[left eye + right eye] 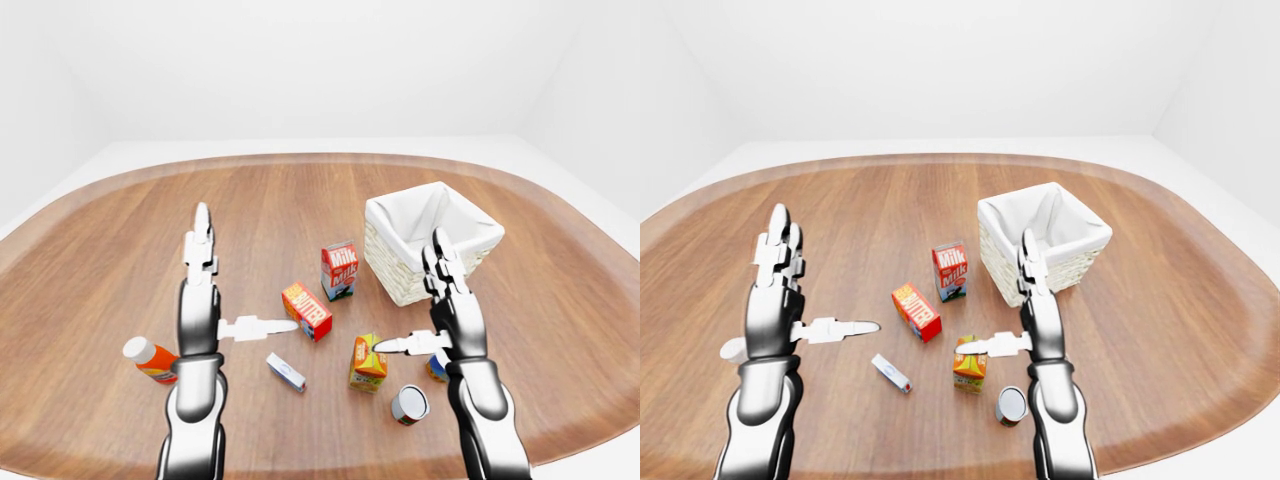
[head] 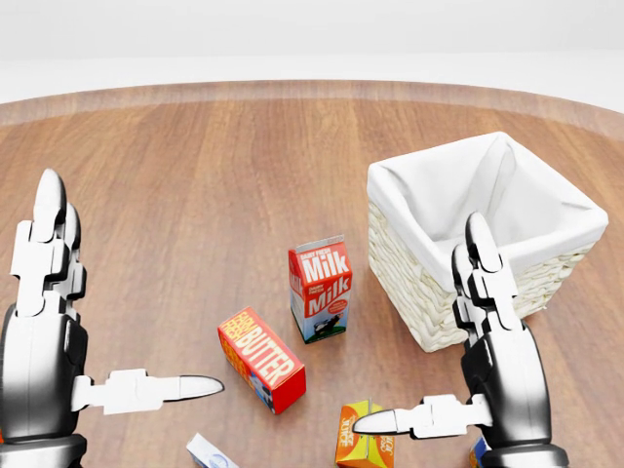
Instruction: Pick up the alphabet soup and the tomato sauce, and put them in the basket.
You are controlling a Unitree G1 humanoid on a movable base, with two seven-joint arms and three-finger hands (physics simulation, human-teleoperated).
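A can with a red label (image 1: 410,403) stands upright on the wooden table, low in the left-eye view, just left of my right forearm. A second can, blue and orange (image 1: 436,366), is mostly hidden behind my right hand; I cannot tell which can is the soup and which the sauce. The white-lined wicker basket (image 1: 400,285) stands at the right, empty. My right hand (image 1: 410,290) is open, fingers up, thumb over an orange carton (image 1: 366,364). My left hand (image 1: 240,275) is open too, its thumb pointing at the butter box (image 1: 307,311).
A milk carton (image 1: 339,270) stands upright just left of the basket. A small white and blue box (image 1: 286,371) lies between my arms. An orange bottle with a white cap (image 1: 149,359) lies beside my left forearm. The table's curved edge runs along the bottom.
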